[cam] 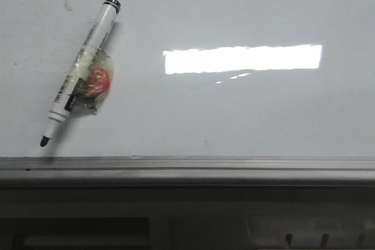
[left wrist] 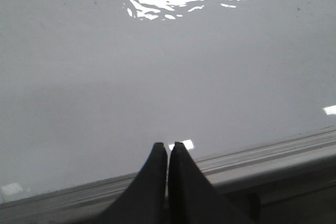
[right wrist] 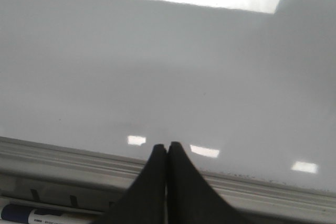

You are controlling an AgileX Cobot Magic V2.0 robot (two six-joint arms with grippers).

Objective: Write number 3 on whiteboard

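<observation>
The whiteboard (cam: 234,115) fills most of the front view, glossy and pale, and no number 3 shows on it. A white marker (cam: 79,77) with a black cap end and an uncovered black tip lies on the board at the left, a wad of clear tape with a red bit (cam: 96,83) stuck to its middle. My left gripper (left wrist: 168,146) hangs shut over the board's near edge with nothing in it. My right gripper (right wrist: 167,147) is shut too, over the same edge. Neither gripper shows in the front view.
A grey metal frame rail (cam: 187,168) runs along the board's near edge, with a tray (cam: 176,232) below it. A second marker with a blue end (right wrist: 31,214) lies in that tray. Ceiling light glares on the board (cam: 243,58).
</observation>
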